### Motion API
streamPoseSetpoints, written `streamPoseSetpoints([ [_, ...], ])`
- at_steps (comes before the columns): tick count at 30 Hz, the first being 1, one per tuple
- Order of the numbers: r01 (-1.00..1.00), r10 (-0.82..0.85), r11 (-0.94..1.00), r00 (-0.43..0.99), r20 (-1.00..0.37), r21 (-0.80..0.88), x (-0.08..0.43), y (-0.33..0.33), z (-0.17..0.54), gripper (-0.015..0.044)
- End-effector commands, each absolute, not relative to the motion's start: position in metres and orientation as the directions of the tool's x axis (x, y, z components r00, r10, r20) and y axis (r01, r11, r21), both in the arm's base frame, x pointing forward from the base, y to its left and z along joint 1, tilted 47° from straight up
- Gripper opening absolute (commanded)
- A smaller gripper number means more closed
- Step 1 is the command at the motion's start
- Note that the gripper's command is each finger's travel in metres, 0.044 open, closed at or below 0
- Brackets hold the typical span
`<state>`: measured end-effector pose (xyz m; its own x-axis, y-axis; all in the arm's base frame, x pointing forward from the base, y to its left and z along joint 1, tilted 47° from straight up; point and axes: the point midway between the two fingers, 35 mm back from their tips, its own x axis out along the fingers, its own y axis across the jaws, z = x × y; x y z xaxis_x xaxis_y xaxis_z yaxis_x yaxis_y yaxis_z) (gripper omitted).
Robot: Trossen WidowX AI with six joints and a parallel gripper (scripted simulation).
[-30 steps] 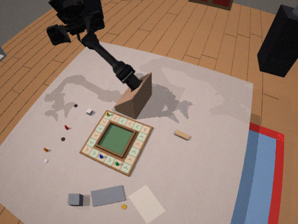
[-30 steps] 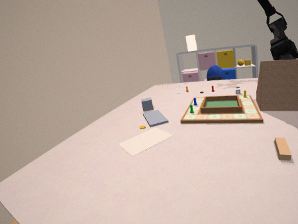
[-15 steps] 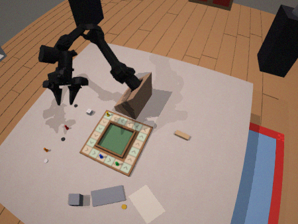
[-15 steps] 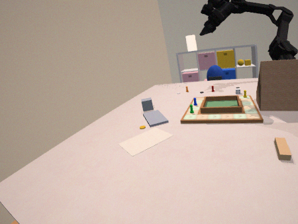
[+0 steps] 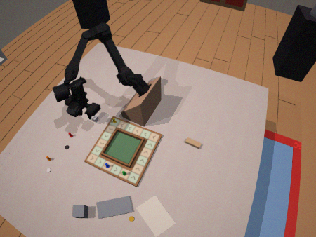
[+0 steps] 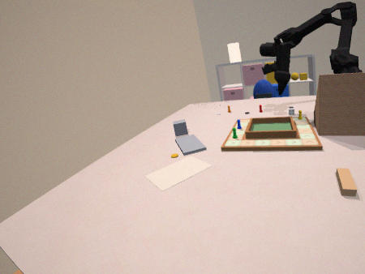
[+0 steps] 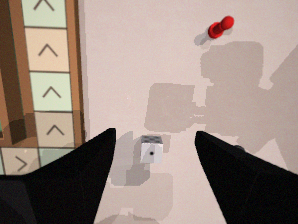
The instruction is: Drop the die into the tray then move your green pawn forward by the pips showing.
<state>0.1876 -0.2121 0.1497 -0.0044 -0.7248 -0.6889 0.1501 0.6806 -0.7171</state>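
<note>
"Hovering above the die (image 5: 95, 118) (image 6: 291, 111) (image 7: 151, 150), the gripper (image 5: 92, 117) (image 6: 281, 93) (image 7: 156, 135) is wide and empty. Where's the die?"

"On the table (image 5: 218, 116) (image 6: 122, 211) (image 7: 120, 65), inward from its arm-side edge, beside the board (image 5: 137, 184) (image 6: 272, 148) (image 7: 80, 75). Descending off-centre, a finger could knock it away."

Five pawns (image 5: 124, 173) (image 6: 234, 133) (image 7: 220, 27) — plus one die (image 5: 95, 118) (image 6: 291, 110) (image 7: 151, 152), one board (image 5: 88, 161) (image 6: 272, 148) (image 7: 78, 75) — and one tray (image 5: 136, 154) (image 6: 271, 134).

Green pawn (image 6: 234, 133) and blue pawn (image 6: 239, 124) stand on the board (image 6: 272, 148).
</note>
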Motion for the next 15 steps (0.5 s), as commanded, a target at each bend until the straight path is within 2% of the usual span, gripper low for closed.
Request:
streamPoseSetpoints([
  [1,0.157,-0.714,0.659,-0.175,-0.678,-0.735,0.148,-0.23,0.129,0.0275],
  [15,0.158,-0.713,0.658,-0.183,-0.676,-0.737,0.137,-0.239,0.12,0.0275],
])
